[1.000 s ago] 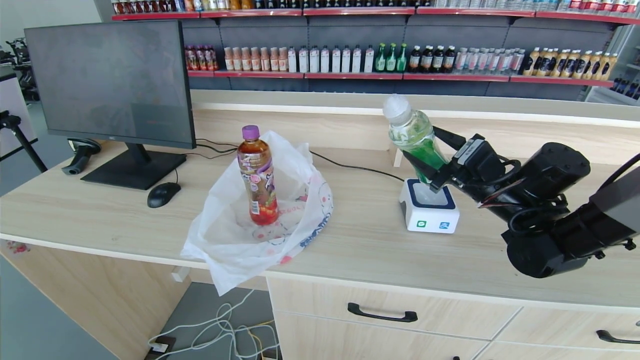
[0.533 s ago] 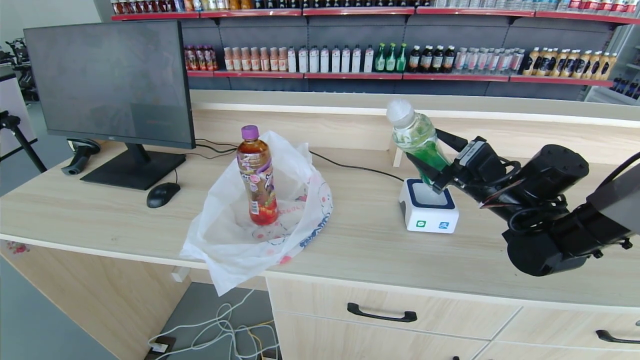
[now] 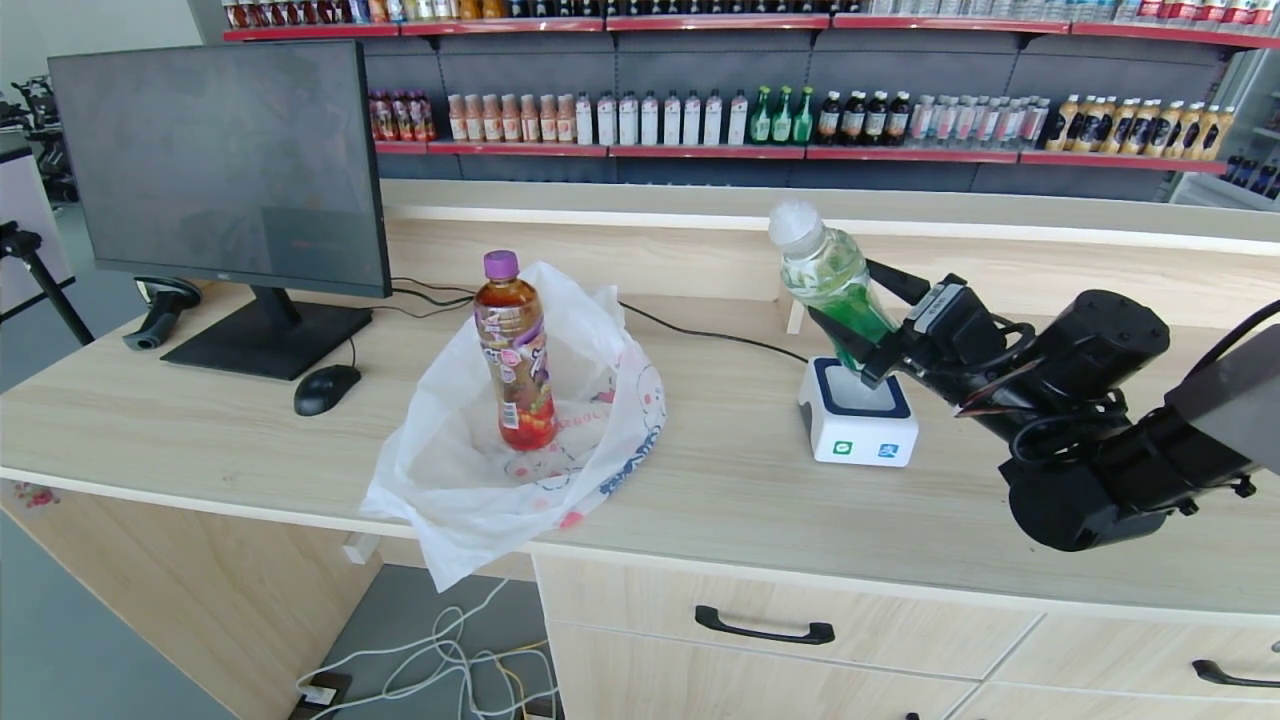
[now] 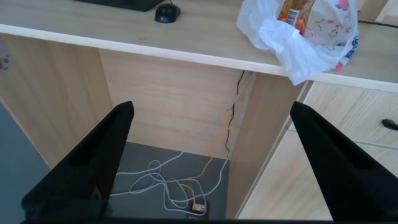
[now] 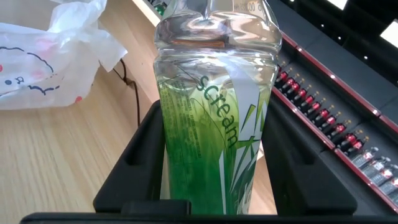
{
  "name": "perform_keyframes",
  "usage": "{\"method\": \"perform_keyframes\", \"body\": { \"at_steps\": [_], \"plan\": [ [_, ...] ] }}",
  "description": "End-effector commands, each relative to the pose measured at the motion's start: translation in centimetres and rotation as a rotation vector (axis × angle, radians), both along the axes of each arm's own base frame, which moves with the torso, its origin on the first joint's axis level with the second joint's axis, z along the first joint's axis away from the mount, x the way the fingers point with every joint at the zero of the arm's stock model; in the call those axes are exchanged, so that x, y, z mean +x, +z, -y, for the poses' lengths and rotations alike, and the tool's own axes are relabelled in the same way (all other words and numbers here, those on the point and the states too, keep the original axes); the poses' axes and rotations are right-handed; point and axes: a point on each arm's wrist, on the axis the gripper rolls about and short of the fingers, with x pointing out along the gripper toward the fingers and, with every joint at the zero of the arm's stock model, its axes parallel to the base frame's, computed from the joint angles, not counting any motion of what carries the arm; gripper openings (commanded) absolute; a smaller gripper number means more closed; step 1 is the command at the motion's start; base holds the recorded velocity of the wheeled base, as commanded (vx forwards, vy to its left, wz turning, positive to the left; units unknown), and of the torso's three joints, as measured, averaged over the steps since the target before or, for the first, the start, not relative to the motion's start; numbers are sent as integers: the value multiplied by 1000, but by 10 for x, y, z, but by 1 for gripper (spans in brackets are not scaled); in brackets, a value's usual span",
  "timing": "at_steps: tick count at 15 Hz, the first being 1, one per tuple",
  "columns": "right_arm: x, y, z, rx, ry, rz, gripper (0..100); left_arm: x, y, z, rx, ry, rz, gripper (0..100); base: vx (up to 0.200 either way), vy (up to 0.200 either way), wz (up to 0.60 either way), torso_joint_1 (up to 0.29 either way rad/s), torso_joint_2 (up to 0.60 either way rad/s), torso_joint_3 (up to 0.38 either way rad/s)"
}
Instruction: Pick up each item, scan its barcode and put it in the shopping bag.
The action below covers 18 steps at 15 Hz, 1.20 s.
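Bottle of green drink (image 3: 828, 275) sits clamped in my right end effector (image 3: 842, 290), tilted over the scanner (image 3: 860, 425) on the tabletop (image 3: 730, 480). Left of it the shopping bag (image 3: 450, 470) holds an upright tea bottle (image 3: 514, 350). My left end effector (image 4: 210, 104) gapes wide level with the tabletop.

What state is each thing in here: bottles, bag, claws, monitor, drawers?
Green drink bottle: capped, tilted, held over the barcode scanner.
Right claw: shut on the green drink bottle.
Left claw: open, empty, at counter level.
Purple-capped tea bottle: capped, upright inside the shopping bag.
Shopping bag: open, slumped on the counter, one edge hanging over the front.
Monitor: screen dark.
Drawers: closed.
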Motion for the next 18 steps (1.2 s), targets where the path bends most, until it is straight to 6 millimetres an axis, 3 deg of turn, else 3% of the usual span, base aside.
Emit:
{"method": "perform_keyframes", "body": {
  "at_steps": [1,4,8,14,18],
  "plan": [
    [0,1,2,0,-5,4,0,0,0,0,0,0,1,100,0,0,0,0,0,0],
    [-1,7,3,18,-3,9,0,0,0,0,0,0,1,100,0,0,0,0,0,0],
    [-5,33,5,85,21,45,0,0,0,0,0,0,0,100,0,0,0,0,0,0],
    [-26,65,12,236,28,25,0,0,0,0,0,0,-2,100,0,0,0,0,0,0],
    [-47,69,20,331,14,-49,0,0,0,0,0,0,-3,100,0,0,0,0,0,0]
  ]
}}
